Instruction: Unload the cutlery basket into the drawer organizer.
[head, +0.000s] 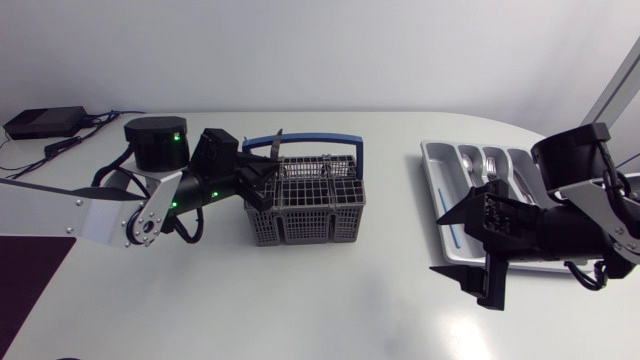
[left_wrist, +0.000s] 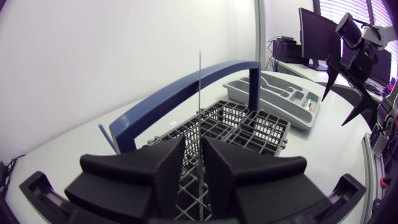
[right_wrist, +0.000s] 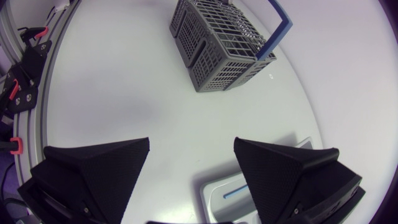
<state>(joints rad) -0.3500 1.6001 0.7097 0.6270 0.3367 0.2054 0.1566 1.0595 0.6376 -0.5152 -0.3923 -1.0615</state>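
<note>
The grey cutlery basket (head: 310, 205) with a blue handle (head: 305, 142) stands mid-table. My left gripper (head: 262, 180) is at its left end, shut on a knife (left_wrist: 199, 106) held upright, blade up, over the basket (left_wrist: 249, 127). The knife's tip (head: 279, 139) shows above the handle. The grey drawer organizer (head: 436, 160) lies at the right with several pieces of cutlery in its slots. My right gripper (head: 446, 243) hovers open and empty at the organizer's near left corner. In the right wrist view the open gripper (right_wrist: 193, 152) looks across bare table toward the basket (right_wrist: 217, 43).
A black box with cables (head: 45, 122) lies at the table's far left corner. The organizer (left_wrist: 280, 93) sits beyond the basket in the left wrist view, with my right arm (left_wrist: 351, 56) above it. Bare tabletop spans between basket and organizer.
</note>
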